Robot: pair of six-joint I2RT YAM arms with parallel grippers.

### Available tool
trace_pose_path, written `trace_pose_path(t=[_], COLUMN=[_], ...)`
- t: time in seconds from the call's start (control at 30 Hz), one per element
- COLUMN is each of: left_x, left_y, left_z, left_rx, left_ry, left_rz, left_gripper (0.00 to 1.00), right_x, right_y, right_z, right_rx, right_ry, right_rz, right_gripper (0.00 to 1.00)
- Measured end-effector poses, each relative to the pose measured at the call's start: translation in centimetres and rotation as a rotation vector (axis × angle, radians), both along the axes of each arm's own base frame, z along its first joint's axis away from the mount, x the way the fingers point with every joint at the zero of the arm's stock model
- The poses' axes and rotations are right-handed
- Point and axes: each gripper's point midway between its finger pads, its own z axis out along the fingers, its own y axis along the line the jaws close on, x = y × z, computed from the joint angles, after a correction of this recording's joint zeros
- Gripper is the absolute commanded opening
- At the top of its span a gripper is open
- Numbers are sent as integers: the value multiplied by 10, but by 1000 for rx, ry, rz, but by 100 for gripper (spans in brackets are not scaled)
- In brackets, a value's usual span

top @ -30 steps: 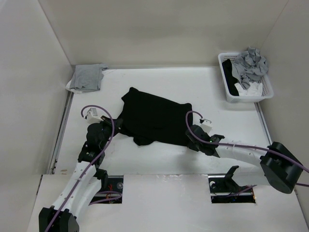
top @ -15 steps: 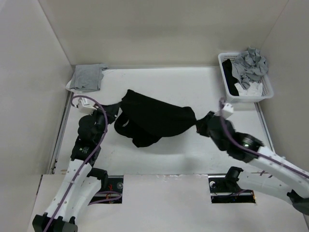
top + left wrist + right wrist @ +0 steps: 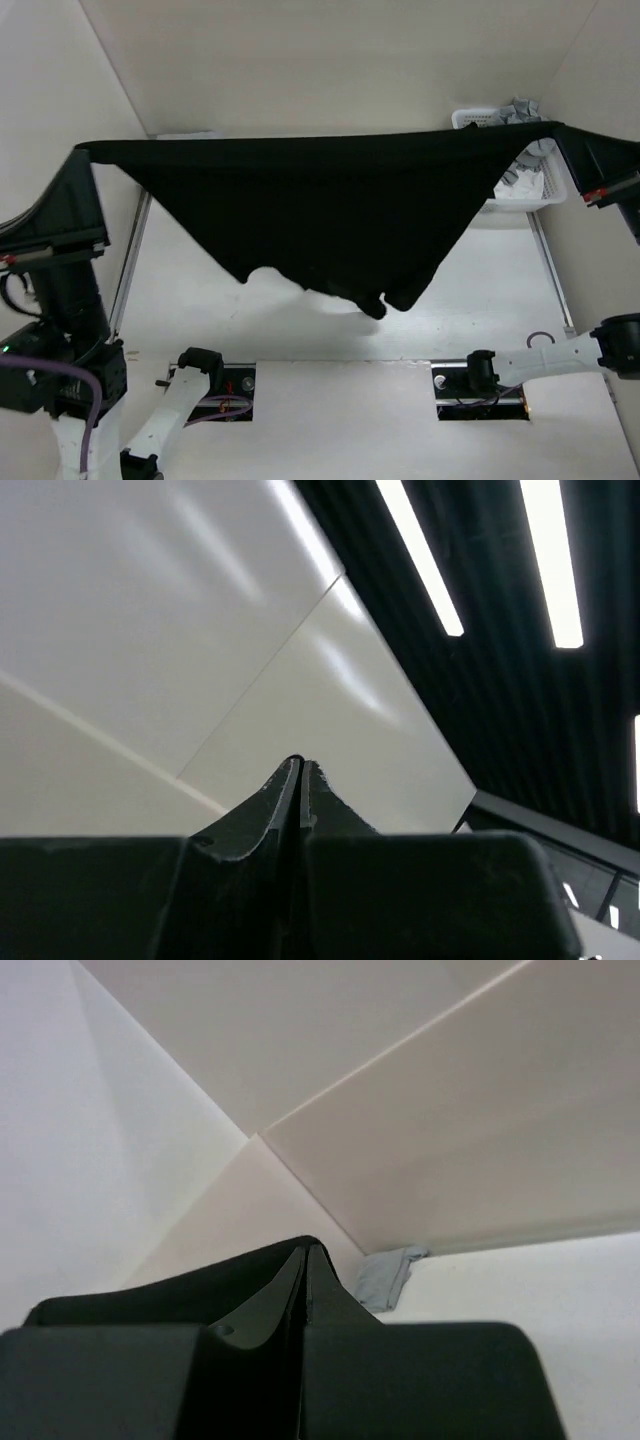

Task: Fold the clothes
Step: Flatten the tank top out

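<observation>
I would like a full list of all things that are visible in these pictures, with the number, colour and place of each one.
black T-shirt: one, black, stretched in the air above the table between the two grippers.
basket: one, white, far right corner of the table, partly hidden behind the black T-shirt.
mottled cloth: one, grey and white, in the basket.
grey garment: one, plain grey, far left corner, seen from the right wrist.
table: one, white, under the black T-shirt.
left gripper: one, black, high on the left, shut on one corner of the black T-shirt.
right gripper: one, black, high on the right, shut on the other corner.
</observation>
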Motion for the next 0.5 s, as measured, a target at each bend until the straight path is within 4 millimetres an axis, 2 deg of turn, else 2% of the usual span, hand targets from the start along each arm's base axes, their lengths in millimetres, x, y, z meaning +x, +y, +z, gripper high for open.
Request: trace_pose_path(t=[0.07, 0.13, 0.17, 0.23, 0.3, 0.4, 0.5], left_x=[-20, -26, -24, -7, 24, 91, 169], left_y=[6, 10, 10, 8, 5, -3, -8], left_z=[16, 22, 21, 11, -7, -49, -110], left_rx=[-10, -14, -16, -12, -5, 14, 44], left_ry=[-57, -78, -73, -37, 35, 194, 398], left_rz=[21, 39, 45, 51, 61, 81, 115], left_gripper=[1, 1, 1, 1, 1, 1, 1], right_x=[1, 1, 2, 5, 15, 38, 73], right_y=[7, 21, 28, 41, 49, 53, 58], right_z=[15, 18, 17, 8, -8, -32, -47], right_rx=[-26, -78, -107, -176, -252, -344, -400], right_ry=[-28, -49, -58, -76, -82, -75, -69], right_rz=[-8, -25, -37, -79, -160, -291, -386], right_gripper=[0, 0, 0, 0, 0, 0, 0])
